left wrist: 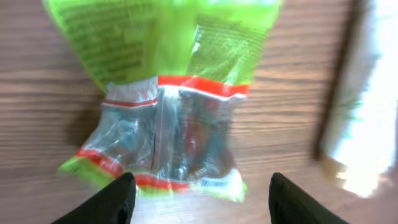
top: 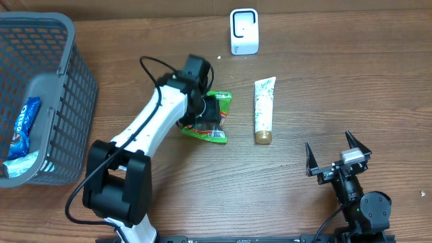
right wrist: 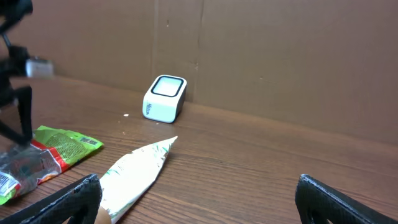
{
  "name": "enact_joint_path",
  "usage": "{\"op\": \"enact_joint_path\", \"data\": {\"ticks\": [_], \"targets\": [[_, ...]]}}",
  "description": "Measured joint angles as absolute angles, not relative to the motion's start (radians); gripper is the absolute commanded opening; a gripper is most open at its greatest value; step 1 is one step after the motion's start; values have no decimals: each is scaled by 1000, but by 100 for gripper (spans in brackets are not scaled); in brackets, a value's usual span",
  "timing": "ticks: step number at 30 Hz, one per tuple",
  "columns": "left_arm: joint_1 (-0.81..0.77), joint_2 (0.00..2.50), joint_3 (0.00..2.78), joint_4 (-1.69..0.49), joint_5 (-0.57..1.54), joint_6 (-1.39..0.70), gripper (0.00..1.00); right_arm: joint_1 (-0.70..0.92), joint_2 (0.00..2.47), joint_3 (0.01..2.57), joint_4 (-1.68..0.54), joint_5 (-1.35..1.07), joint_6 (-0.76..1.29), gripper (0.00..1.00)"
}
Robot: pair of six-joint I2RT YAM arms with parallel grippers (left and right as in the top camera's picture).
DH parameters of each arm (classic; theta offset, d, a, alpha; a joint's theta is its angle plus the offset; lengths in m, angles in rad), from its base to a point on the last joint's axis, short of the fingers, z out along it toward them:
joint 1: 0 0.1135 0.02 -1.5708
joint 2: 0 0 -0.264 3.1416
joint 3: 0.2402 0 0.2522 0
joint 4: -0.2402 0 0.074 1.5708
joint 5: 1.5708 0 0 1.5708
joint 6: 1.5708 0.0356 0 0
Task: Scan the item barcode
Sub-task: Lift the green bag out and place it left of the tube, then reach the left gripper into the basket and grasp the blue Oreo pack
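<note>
green snack pouch (top: 221, 102) flat on table (top: 304, 61), just left of white tube (top: 264, 108), left gripper (left wrist: 199, 198) released, jaws apart over pouch's clear end, right gripper (top: 337, 152) spread wide, nothing held, well apart

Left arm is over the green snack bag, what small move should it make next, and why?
Probably lift the left gripper away from the green snack bag: its jaws have just let go over the bag's clear end, and the bag lies on the table, apart from the white scanner.
</note>
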State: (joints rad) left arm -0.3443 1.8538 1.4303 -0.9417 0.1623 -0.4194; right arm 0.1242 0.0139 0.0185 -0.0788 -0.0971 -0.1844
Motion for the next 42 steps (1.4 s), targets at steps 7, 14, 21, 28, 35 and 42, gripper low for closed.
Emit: {"op": "enact_joint_path", "data": {"ticks": [7,14,21,28,35,42], "targets": [[-250,1853,2036,-1306,79,-395,75,124,14,19,-79,-97,-184,100],[-20,1843,2485,-1534,-73,-363,79,124,14,19,-78,-97,-184,100],[319,1834,2566,-1565,-129,-358,73,124,14,19,-78,-97,-184,100],[582,1837,2564,-1538,-162,-358,78,124,14,19,-79,-97,-184,100],[636,1914,2564,-1512,-185,-300,77,124,14,19,-79,-97,-184,100],[636,2139,2552,-1501,-197,-224,78,124,14,19,-79,-97,-184,100]]}}
